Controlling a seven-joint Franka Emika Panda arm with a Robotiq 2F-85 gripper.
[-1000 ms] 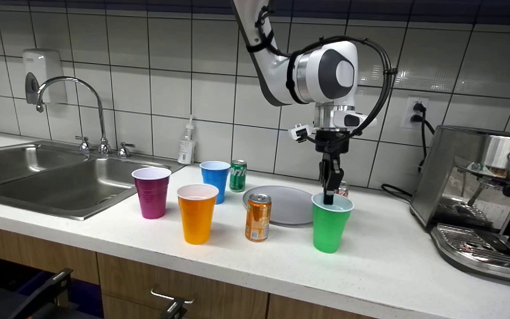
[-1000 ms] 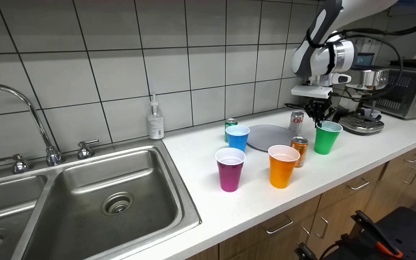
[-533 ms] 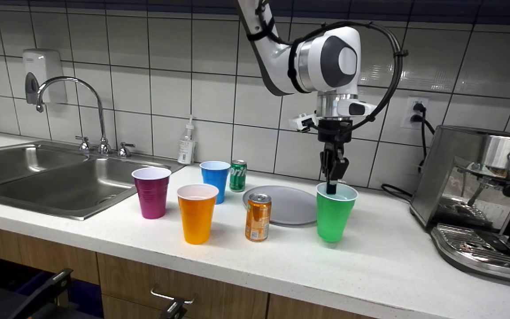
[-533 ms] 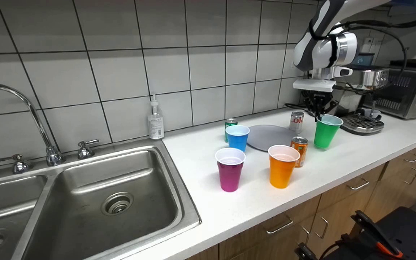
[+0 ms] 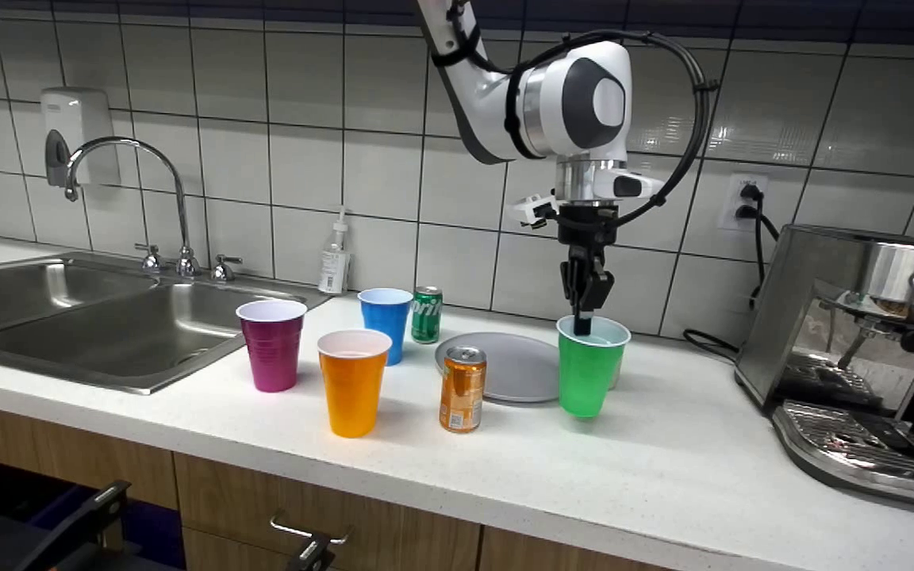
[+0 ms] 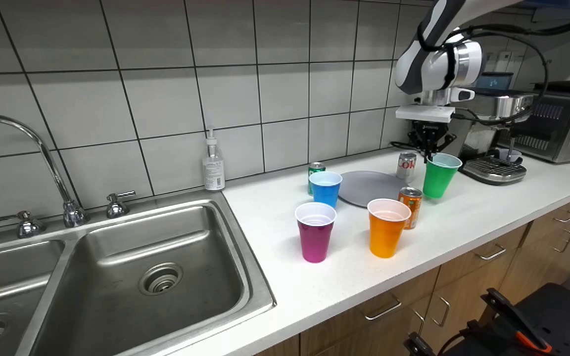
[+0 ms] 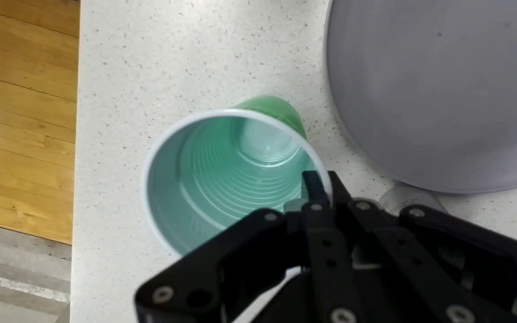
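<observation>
Gripper [image 7: 324, 181] is pinching green cup [image 7: 236, 175] by rim at three o'clock in wrist view, jaws standing narrow across wall. We are holding cup slightly tilted, seemingly just above counter [image 5: 663, 476]. Grey plate [image 7: 438, 98] is lying at two o'clock from cup in same view; orange can [image 5: 462, 392] is standing at nine o'clock from cup in exterior view. We are judging grasp and lift done; setting-down and release are not happening yet.

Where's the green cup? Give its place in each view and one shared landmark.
In an exterior view: green cup right of center, lower half.
In an exterior view: green cup at right, mid-height.
Wrist view: green cup near the center.
Landmark: gray plate, left of it in both exterior views, right in the wrist view.
</observation>
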